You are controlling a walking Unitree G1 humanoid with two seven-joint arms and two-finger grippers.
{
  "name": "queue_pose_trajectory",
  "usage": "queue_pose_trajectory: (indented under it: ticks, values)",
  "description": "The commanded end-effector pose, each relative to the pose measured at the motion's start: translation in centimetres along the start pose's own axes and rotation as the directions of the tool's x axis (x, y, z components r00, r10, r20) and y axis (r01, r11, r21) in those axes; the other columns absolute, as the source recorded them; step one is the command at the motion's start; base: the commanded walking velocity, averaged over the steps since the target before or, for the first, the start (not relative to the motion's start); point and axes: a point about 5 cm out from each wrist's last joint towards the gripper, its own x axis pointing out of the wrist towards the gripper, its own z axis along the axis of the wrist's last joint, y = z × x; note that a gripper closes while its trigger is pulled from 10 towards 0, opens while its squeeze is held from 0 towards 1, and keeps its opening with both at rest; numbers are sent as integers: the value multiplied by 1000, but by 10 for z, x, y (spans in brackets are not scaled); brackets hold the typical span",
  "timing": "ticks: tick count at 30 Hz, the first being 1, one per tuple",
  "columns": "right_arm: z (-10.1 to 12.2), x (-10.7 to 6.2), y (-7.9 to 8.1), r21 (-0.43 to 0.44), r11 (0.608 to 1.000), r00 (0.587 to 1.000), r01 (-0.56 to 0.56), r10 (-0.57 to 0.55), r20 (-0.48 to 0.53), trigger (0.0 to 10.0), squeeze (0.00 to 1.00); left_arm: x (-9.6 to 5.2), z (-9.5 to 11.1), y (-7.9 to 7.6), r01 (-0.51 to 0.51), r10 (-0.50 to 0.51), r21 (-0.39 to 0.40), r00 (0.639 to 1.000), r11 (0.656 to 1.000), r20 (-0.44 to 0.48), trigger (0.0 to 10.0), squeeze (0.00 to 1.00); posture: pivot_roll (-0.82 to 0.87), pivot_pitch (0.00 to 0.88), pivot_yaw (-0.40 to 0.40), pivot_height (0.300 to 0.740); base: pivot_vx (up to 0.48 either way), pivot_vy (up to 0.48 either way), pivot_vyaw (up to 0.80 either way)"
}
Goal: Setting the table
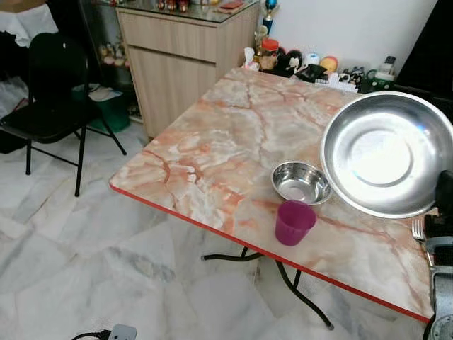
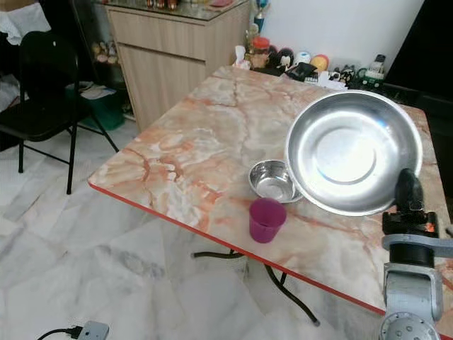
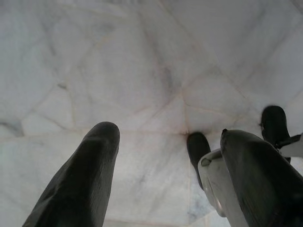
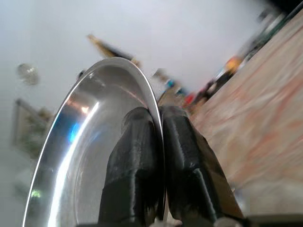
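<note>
Steel plate (image 1: 386,152) is held up off the marble table (image 1: 212,152), tilted nearly on edge w/ its hollow face toward the camera and its rim plane running up-and-down. In the left eye view it hangs over the table's right part, lower rim just past a small steel bowl (image 1: 301,182), which sits upright, mouth up. A purple cup (image 1: 294,222) stands upright just in front of the bowl, close to the red near edge of the table. A fork (image 1: 418,228) peeks out by the right side, tines pointing away. Table's left half is bare marble; clutter of small items (image 1: 311,65) lines the far edge by the wall. Black folding chair (image 1: 49,92) and wooden cabinet (image 1: 180,57) stand well apart to the left.

Right eye view: right gripper (image 2: 408,193) grips the plate's lower-right rim, silver arm below it at the near right corner of the table. Left wrist camera is held above the floor.

Left wrist view: left gripper (image 3: 165,165) points down at pale marble floor (image 3: 142,71), fingers (image 3: 80,184) spread wide, nothing btwn them.

Right wrist view: both black fingers (image 4: 137,175) pressed together on the plate's thin rim, one each side; plate's hollow face seen at a slant, table blurred beyond.
</note>
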Motion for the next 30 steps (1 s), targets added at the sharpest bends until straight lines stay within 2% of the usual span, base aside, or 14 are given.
queue_pose_trajectory:
  ticks: [1,2,3,4,6,8,11,19,27,30]
  values:
    - [-15,-2,5,13,999,992,-48,49,-112,10000,0,-1,-4,-1,11,-11,4,1000,1000,-15,10000,0,-75,13,-5,740,0,0,0]
    - [-48,-10,5,-22,997,957,-80,70,-283,10000,0,0,-2,0,17,-17,22,1000,1000,-11,10000,0,-71,12,-7,740,0,0,0]
    - [-48,-10,5,-22,997,957,-80,70,-283,10000,0,0,-2,0,17,-17,22,1000,1000,-11,10000,0,-71,12,-7,740,0,0,0]
    - [-65,-14,7,-18,996,930,-90,78,-360,10000,0,-1,-1,1,15,-15,29,1000,999,-9,10000,0,-62,15,-8,740,0,0,0]
    - [-76,-16,10,24,995,912,-95,97,-398,10000,0,-1,-2,3,6,-5,27,1000,1000,-6,10000,0,-55,15,-12,740,0,0,0]
    - [-82,-14,16,17,989,892,-146,139,-429,10000,0,-2,-3,6,-2,3,27,1000,1000,-5,10000,0,-49,16,-13,740,0,0,0]
    - [-78,-7,21,39,984,895,-172,173,-411,10000,0,-4,-9,9,-17,18,30,1000,999,-16,10000,0,-50,16,-13,740,0,0,0]
    - [-74,-2,19,-16,982,904,-190,168,-393,10000,0,-5,-12,10,-26,26,26,999,999,-19,10000,0,-39,25,-20,740,0,0,-93]
    - [-69,3,23,-12,979,921,-201,185,-343,10000,0,-3,-7,10,-32,32,18,999,999,1,10000,0,-41,59,-19,740,0,-299,-100]
    - [-72,1,26,-18,974,913,-224,203,-354,10000,0,-3,-4,7,-25,25,21,1000,999,9,10000,0,-40,63,-19,740,0,-328,-800]
